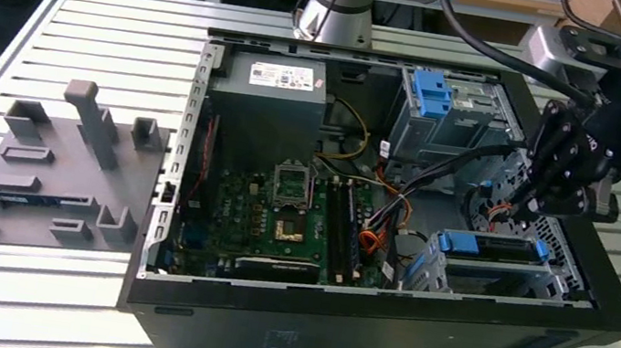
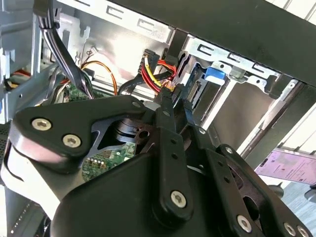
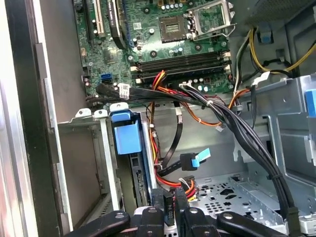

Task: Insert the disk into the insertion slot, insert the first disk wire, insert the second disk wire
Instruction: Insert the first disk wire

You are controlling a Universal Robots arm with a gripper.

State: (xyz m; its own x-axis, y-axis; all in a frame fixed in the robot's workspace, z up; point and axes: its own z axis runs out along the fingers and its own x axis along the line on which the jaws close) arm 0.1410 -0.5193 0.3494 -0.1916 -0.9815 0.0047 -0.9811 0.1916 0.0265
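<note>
The disk (image 1: 494,248), grey in a bright blue carrier (image 3: 126,138), sits inside the insertion slot (image 1: 498,278), a low perforated grey cage at the case's corner on the exterior view's right. My gripper (image 1: 530,210) hangs just behind it. In both wrist views the gripper (image 3: 168,200) (image 2: 170,102) is shut on the black plug of a disk wire with red, yellow and black strands (image 2: 154,74). The plug is close to the disk's connector edge (image 2: 195,91). A second disk wire, black with a blue plug (image 3: 195,160), lies loose beside it.
The open computer case (image 1: 385,333) lies on a slatted table. Inside are the motherboard (image 1: 280,211), a power supply (image 1: 266,103), a taller grey box with a blue clip (image 1: 434,91) and thick black cable bundles (image 3: 232,118). A grey fixture board (image 1: 51,177) lies at the exterior view's left.
</note>
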